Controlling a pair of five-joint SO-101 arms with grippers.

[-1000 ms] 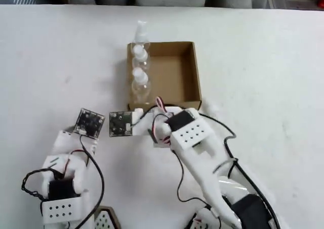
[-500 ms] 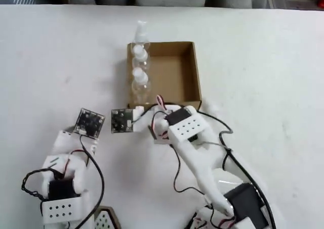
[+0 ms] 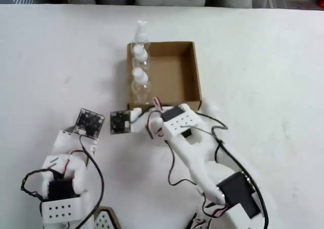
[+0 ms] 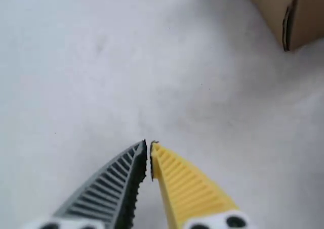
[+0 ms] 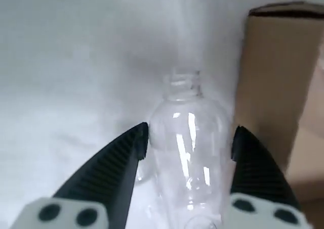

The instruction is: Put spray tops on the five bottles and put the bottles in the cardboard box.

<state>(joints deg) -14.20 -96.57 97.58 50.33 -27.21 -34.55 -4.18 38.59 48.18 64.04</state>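
Note:
A clear bottle (image 5: pixel 190 138) with no top stands on the table beside the cardboard box (image 5: pixel 276 87). My right gripper (image 5: pixel 190 135) is open, with one black finger on each side of the bottle's body. In the high view the right arm (image 3: pixel 177 125) ends at the box's near left corner. Three bottles with spray tops (image 3: pixel 139 54) (image 3: pixel 139 82) stand in the box (image 3: pixel 177 72) along its left wall. The farthest one's top shows over the far wall. My left gripper (image 4: pixel 149 145) is shut and empty over bare table, with the box's corner (image 4: pixel 298 16) off to one side.
The left arm (image 3: pixel 63 183) is at the near left of the white table (image 3: pixel 263 62). The box's right half holds nothing. A dark object (image 3: pixel 104 219) pokes in at the near edge.
The right arm has stretched forward toward the box's near left corner, and its elbow has swung inward. The left arm has not moved.

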